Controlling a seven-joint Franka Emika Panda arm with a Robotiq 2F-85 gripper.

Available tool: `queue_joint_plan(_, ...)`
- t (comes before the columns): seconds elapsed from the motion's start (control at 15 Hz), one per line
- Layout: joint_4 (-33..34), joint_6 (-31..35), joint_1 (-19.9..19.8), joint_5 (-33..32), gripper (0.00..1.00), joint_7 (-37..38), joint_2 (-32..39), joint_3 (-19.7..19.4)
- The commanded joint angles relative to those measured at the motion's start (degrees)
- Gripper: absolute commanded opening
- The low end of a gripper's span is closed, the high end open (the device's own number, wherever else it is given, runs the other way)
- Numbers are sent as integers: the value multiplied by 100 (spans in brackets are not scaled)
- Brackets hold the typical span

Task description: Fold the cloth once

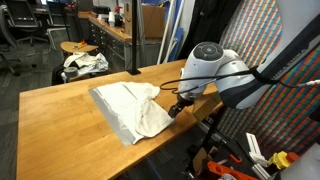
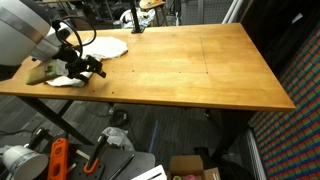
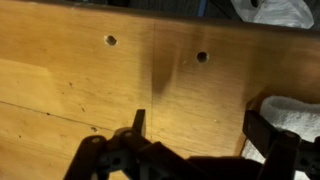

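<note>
The Franka arm is reaching in over one long edge of the wooden table, its white wrist bending downward so that the gripper is hanging low, just above the tabletop. In an exterior view the gripper is pointing out and down from the arm's bulky white joint, close to the table's long edge. The fingers are standing spread wide apart: in the wrist view the gripper is showing one dark fingertip over bare wood and the other beside the cloth, with only wood grain between them. Whether that finger is touching the fabric I cannot tell.

The cloth is lying on the table just beside the gripper, mostly flat, with the edge nearest the gripper rumpling upward. Two small holes in the tabletop are showing ahead of the fingers. A fabric bundle is sitting on a stool beyond the table.
</note>
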Motion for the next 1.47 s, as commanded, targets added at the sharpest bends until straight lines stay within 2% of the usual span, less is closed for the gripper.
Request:
queue_joint_plan(0.0,1,167,34,832,100,-663,-49,-14)
queue_joint_plan(0.33,5,-4,258,2571,100,-1989,-59,132)
queue_joint_plan(0.4,26,-117,498,3130,100,-2419,-3,53)
queue_joint_plan(0.53,18,-359,725,4083,100,-3052,27,146)
queue_joint_plan(0.87,46,-1321,1229,6379,100,-4521,-804,355)
queue_joint_plan(1.0,-253,-1560,1334,6894,100,-4833,-1487,332)
queue_joint_plan(1.07,58,-1855,1371,7055,100,-4920,-1529,320)
queue_joint_plan(1.13,61,-2081,1393,7161,100,-4997,-1798,300)
queue_joint_plan(1.27,-275,-2487,1464,7413,100,-5263,-2544,207)
queue_joint_plan(1.33,51,-2944,1511,7558,100,-5451,-2517,141)
queue_joint_plan(1.4,32,-3249,1549,7664,100,-5572,-2721,95)
